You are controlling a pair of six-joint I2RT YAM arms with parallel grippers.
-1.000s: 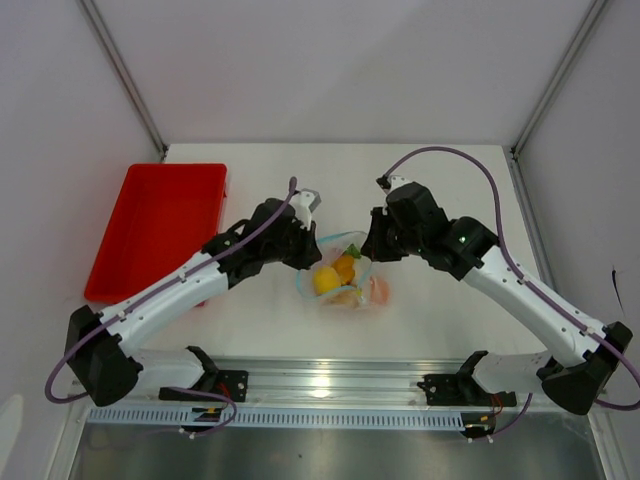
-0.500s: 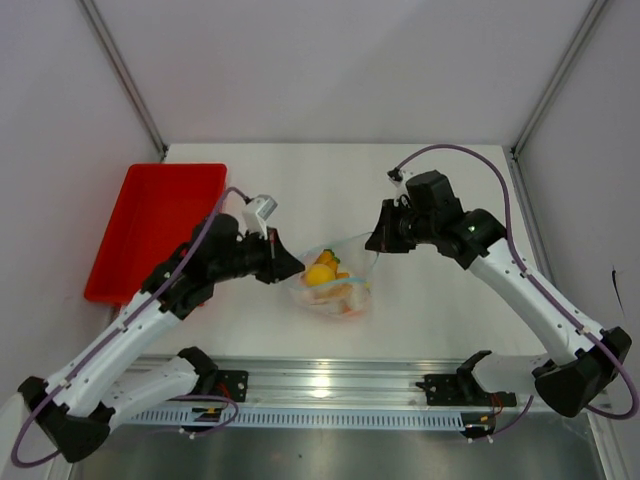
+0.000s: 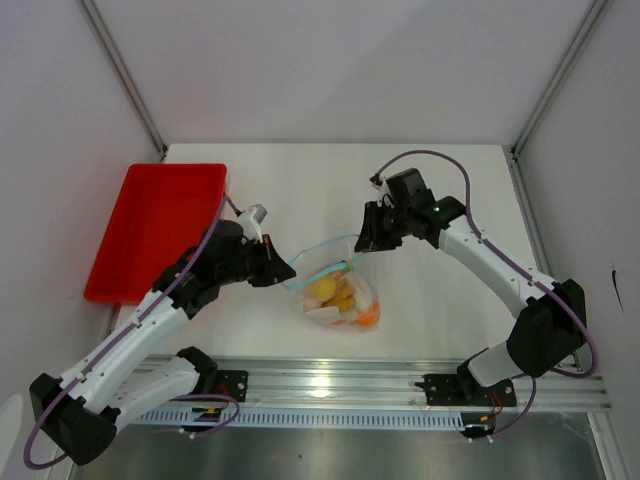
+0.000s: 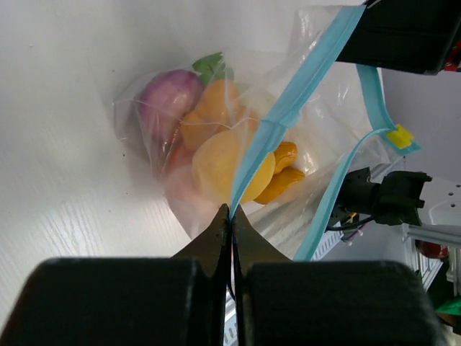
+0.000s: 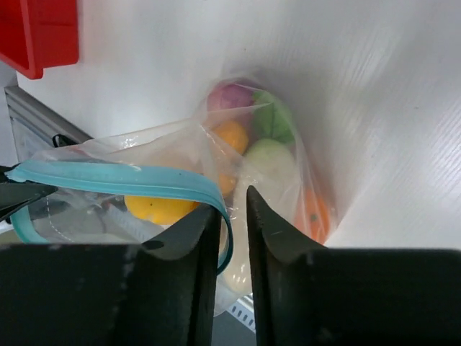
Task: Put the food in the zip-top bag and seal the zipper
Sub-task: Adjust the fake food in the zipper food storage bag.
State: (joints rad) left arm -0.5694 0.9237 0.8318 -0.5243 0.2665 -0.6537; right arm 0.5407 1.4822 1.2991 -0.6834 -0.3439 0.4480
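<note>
Zip-top bag point(image 3: 340, 295) of food point(image 4: 223, 162), left jaws clamped on one zipper point(image 4: 288, 108) end, right jaws slightly open at the other

The clear zip-top bag point(image 3: 345, 292) is sagging, the food point(image 3: 338, 296) (yellow, orange, purple and white pieces) bunching in its bottom. Its blue-teal zipper point(image 3: 328, 242) is stretching taut above, lips gaping apart at one end.
</note>
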